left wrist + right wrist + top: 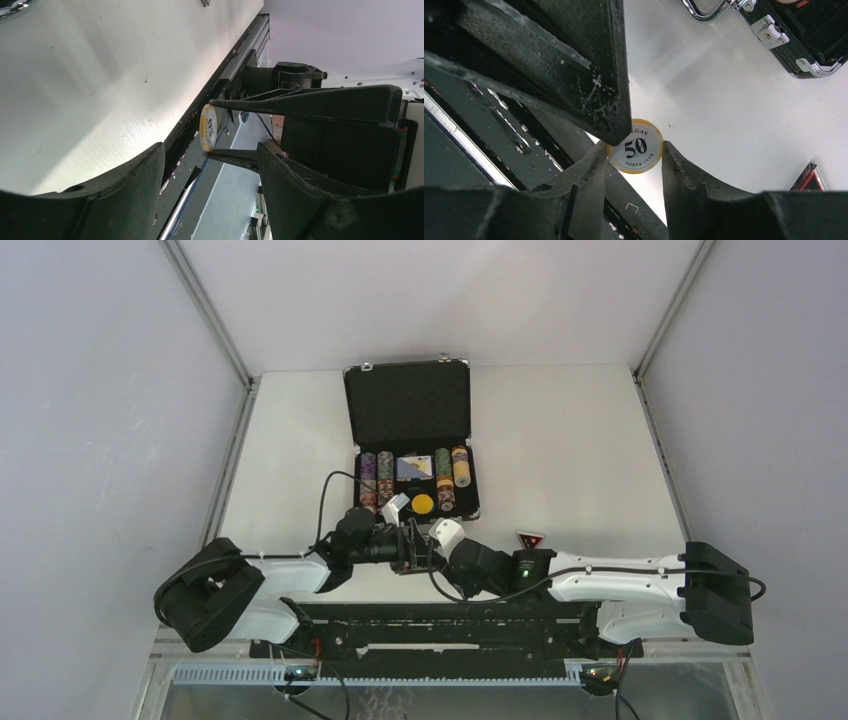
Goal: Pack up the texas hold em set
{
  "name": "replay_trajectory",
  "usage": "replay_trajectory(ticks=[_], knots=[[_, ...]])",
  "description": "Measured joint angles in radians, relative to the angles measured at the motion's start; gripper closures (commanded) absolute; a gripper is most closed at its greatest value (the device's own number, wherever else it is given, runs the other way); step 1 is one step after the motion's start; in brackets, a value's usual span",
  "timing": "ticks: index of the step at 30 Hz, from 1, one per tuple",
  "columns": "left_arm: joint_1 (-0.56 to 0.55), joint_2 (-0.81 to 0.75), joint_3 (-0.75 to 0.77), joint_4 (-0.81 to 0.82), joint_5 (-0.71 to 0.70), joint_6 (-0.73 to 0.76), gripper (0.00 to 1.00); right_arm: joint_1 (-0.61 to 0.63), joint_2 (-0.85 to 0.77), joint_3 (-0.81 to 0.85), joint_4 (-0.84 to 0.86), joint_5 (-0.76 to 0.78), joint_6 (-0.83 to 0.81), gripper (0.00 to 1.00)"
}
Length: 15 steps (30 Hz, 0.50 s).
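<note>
A yellow-and-white poker chip marked "50" is gripped by its edges in the right claw, just below the front edge of the black case at the centre of the overhead view. The left claw is seen released, its fingers spread wide and its tip brought up against the chip's upper-left rim in the right wrist view. The case is laid open on the white table, its lid raised toward the top of the frame. Rows of chip stacks are packed inside at left and right, with a card deck between them and a yellow button below it. A red-and-black triangle token is left on the table, right of the claws and near the case's lower-right corner.
</note>
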Motion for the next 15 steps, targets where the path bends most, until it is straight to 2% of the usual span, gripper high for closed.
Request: replay_trajectory(ticks=[11,15], knots=[[-0.047,0.108,0.034,0.086,0.013,-0.03,0.31,0.005,-0.005,0.0,-0.007,0.008,0.0,0.68],[-0.066,0.137,0.037,0.116,0.015,-0.046,0.37,0.005,-0.011,0.0,-0.014,0.011,0.0,0.68]])
